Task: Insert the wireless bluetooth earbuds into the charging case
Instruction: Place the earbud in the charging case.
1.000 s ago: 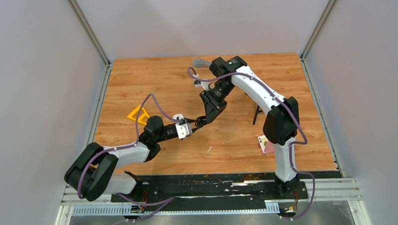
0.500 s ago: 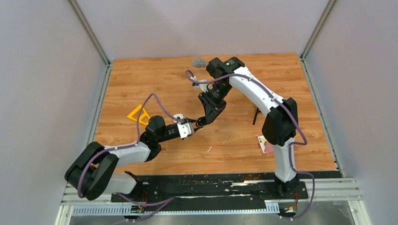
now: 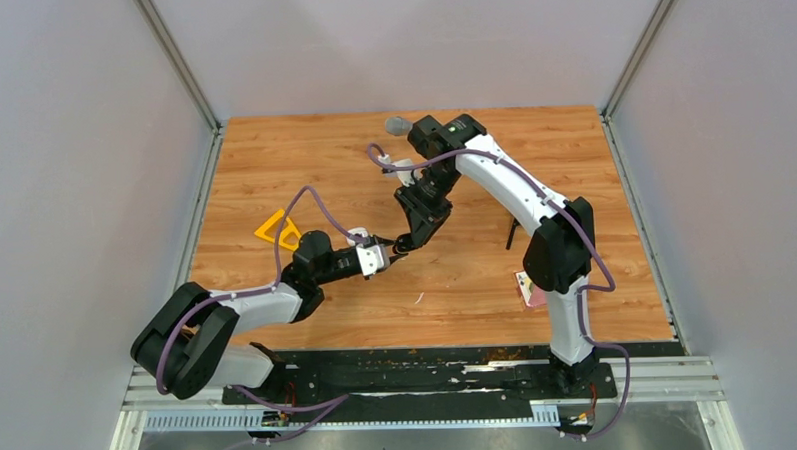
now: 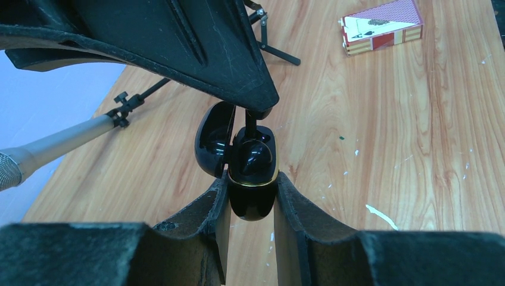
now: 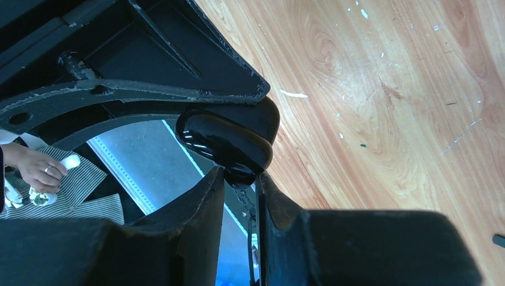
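1. Above the bench (image 3: 476, 272), our left hand (image 4: 251, 183) clamped the open charging case (image 4: 252, 199).
2. Directly over the case, our right hand (image 5: 240, 179) pinched a black earbud (image 4: 255, 156) by its stem.
3. We judged seating was underway; the next move needed a straight push, then release.

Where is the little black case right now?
In the left wrist view, the black case sits pinched in the left gripper, lid open, with the right gripper right at its opening.

The wooden table (image 3: 457, 283) carries a card box (image 3: 530, 286); just beyond the box, a thin black rod (image 3: 513, 231); well to its left, a yellow triangle (image 3: 278, 229).
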Robot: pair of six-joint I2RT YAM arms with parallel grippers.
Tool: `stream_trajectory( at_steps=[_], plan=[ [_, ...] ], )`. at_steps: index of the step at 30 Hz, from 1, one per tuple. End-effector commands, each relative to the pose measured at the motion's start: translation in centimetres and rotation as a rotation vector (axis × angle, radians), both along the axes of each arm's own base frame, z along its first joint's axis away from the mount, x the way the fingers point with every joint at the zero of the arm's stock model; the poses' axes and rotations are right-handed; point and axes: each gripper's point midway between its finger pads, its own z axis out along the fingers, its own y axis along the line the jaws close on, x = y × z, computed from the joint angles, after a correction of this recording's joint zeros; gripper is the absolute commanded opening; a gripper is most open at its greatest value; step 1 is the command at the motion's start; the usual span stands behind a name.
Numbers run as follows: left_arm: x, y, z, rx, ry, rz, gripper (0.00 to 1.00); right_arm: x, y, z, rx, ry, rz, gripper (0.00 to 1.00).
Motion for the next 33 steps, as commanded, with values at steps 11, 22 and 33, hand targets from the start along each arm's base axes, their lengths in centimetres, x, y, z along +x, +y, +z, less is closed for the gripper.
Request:
stream_trajectory(
  at_steps=[11, 22, 33],
  plan=[
    [-0.1, -1.1, 3.2, -0.098, -0.022, -0.021, 0.0, 2.2, 1.2, 0.3, 0.014, -0.096, -0.023, 0.39],
    [-0.1, -0.9, 3.0, -0.114, 0.024, 0.005, 0.0, 2.4, 1.3, 2.7, 0.113, -0.102, -0.009, 0.55],
    [-0.2, -0.6, 3.7, -0.147, 0.068, 0.007, 0.0, 1.0, 0.0, 7.9, 0.319, -0.252, 0.176, 0.78]
  ],
)
